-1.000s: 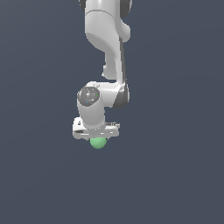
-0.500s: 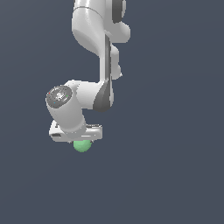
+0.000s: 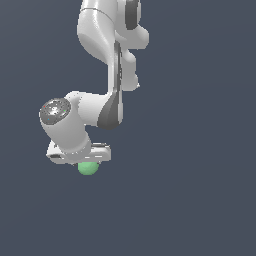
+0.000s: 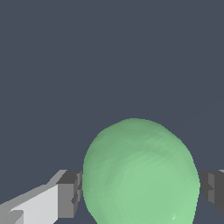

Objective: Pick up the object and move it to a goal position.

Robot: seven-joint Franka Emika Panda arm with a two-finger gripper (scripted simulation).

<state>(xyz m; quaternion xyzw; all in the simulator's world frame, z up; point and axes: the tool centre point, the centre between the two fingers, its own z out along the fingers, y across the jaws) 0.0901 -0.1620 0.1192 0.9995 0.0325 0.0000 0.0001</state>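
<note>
In the exterior view the white arm (image 3: 107, 60) hangs down toward that view's left, its gripper (image 3: 86, 165) clenched on the light-green ball (image 3: 88, 168). In the wrist view the ball (image 4: 140, 173) sits between the jaws, both grey pads (image 4: 72, 192) touching it. No readable writing shows anywhere.

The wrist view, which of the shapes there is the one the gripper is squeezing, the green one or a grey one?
The green ball: round, wedged between both grey fingertips, themselves gripper parts.
</note>
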